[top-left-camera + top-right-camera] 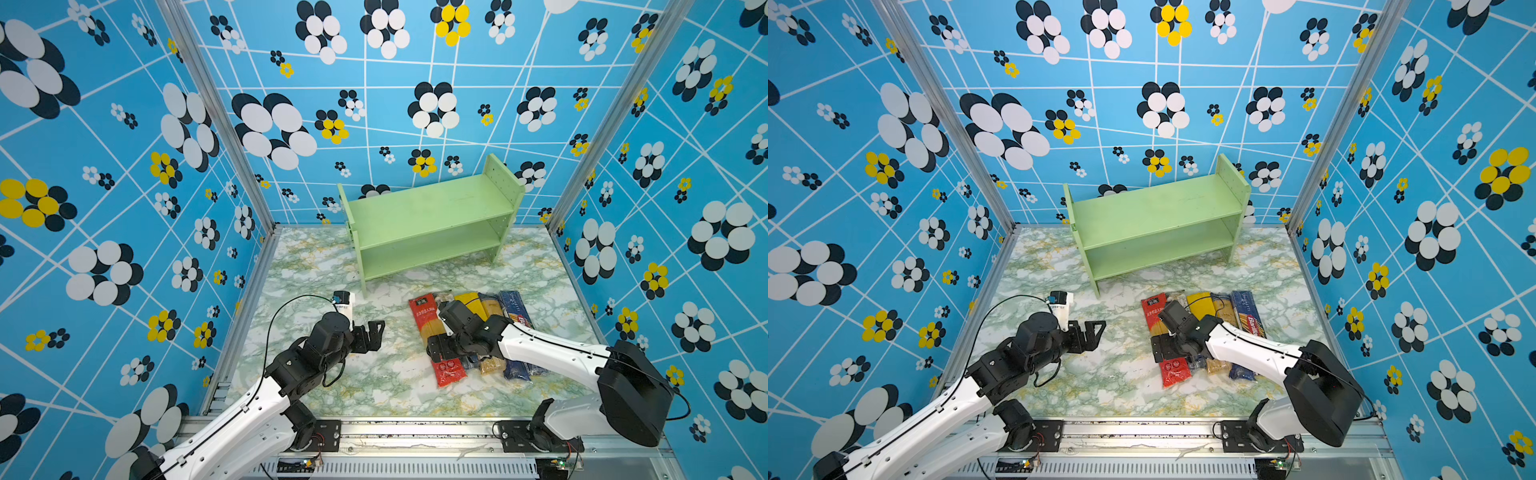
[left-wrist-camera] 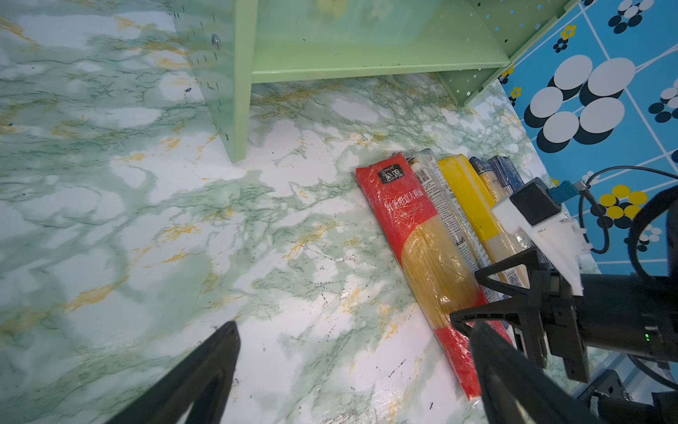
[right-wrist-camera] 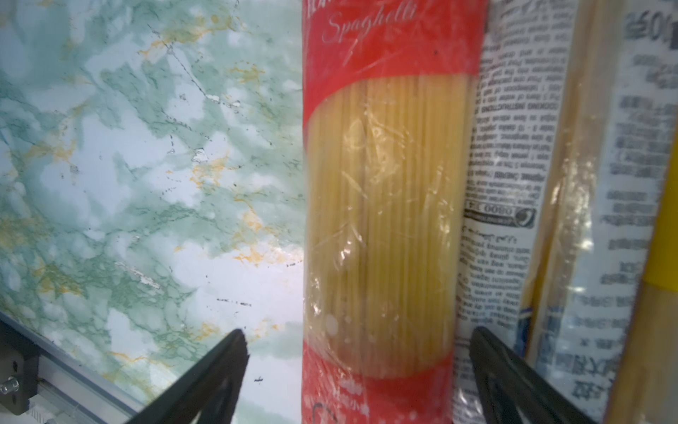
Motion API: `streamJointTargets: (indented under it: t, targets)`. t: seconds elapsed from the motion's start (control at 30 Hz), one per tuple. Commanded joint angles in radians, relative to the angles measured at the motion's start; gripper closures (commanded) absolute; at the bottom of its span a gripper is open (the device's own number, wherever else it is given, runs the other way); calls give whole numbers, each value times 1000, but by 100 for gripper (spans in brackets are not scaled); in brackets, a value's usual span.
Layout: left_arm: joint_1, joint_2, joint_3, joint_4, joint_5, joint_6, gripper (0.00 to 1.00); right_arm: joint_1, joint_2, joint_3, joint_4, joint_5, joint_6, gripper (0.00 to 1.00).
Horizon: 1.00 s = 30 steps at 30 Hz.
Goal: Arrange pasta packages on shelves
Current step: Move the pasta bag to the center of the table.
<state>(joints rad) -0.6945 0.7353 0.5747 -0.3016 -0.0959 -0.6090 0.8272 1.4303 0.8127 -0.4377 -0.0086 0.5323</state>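
Pale green two-tier open shelf unit (image 1: 432, 210) with peg-holed side panels is seen standing at the back of the green-veined marble-print tabletop (image 1: 332, 382). Five long plastic pasta packs are laid flat on the tabletop in front of it, side by side and touching: red spaghetti pack (image 1: 423, 318), clear pack with white printed label (image 2: 436, 194), yellow pack (image 1: 467, 300), brownish pack with dark blue end (image 1: 492, 308), dark blue Barilla pack (image 1: 1250, 318). Right gripper (image 3: 357, 333) is lowered over the end of the row, fingers spread wide and set astride the red spaghetti pack: one finger over bare tabletop, the other at the seam with the clear pack. Contact with the wrap cannot be told. Left gripper (image 1: 376, 334) is held well above the tabletop, apart from the packs on the red pack's side, fingers spread, nothing between them.
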Motion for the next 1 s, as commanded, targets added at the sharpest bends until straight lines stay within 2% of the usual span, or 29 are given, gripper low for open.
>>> streamJointTargets:
  t: [0.0,0.6,0.97]
  targets:
    - [10,-8,-12,25,17,-2,1,17,33,25,-1,11,1,4]
    - [15,0,-26,38,19,-37,1,50,142,25,21,14,-36,13]
    - [23,23,-26,52,23,-44,1,68,205,53,-20,86,-53,18]
